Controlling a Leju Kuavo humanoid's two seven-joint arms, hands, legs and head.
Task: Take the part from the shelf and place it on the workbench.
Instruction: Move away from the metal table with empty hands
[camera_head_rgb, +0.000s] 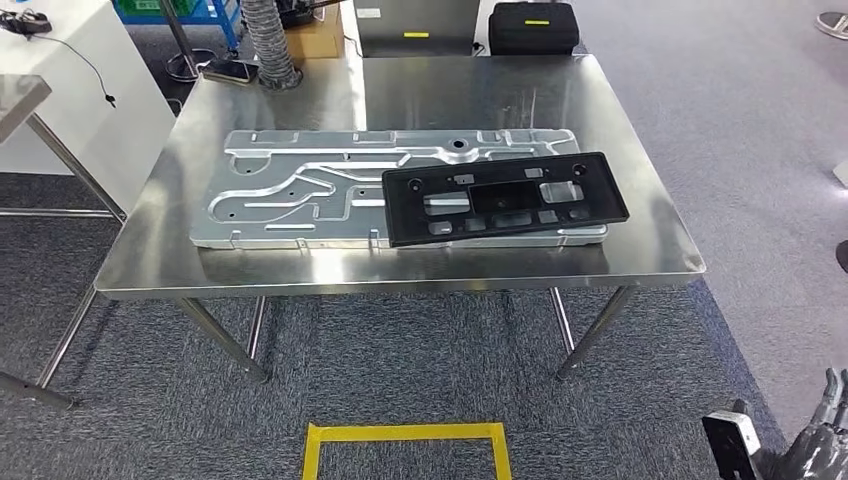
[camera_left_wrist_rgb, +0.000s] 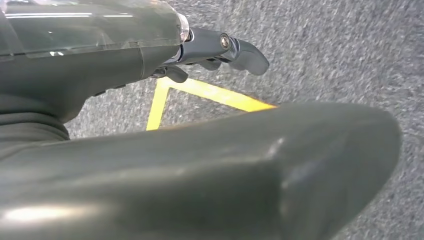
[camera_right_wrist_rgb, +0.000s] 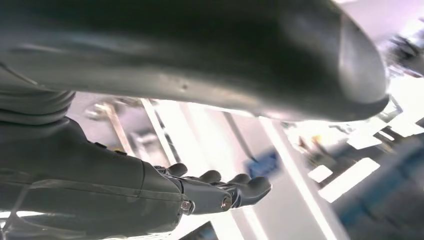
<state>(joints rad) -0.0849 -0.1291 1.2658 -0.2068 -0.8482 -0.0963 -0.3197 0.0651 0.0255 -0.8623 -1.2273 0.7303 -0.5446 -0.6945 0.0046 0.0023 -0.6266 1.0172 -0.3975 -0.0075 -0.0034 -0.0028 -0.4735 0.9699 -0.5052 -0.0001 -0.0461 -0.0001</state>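
A black plastic part (camera_head_rgb: 505, 198) with several cut-outs lies flat on the steel workbench (camera_head_rgb: 640, 250), resting on the right end of a large silver metal plate (camera_head_rgb: 300, 190). Low at the right edge of the head view, my right hand (camera_head_rgb: 820, 430) hangs beside the bench, holding nothing. In the right wrist view the right hand (camera_right_wrist_rgb: 220, 192) has its fingers stretched out and empty. My left hand (camera_left_wrist_rgb: 220, 50) hangs over the grey carpet with its fingers loosely extended and nothing in them.
A yellow tape rectangle (camera_head_rgb: 405, 445) marks the carpet in front of the bench. A black case (camera_head_rgb: 533, 27) stands behind the bench, and a ribbed hose (camera_head_rgb: 268, 45) stands on the bench's back left corner. A white table (camera_head_rgb: 60, 70) is at the left.
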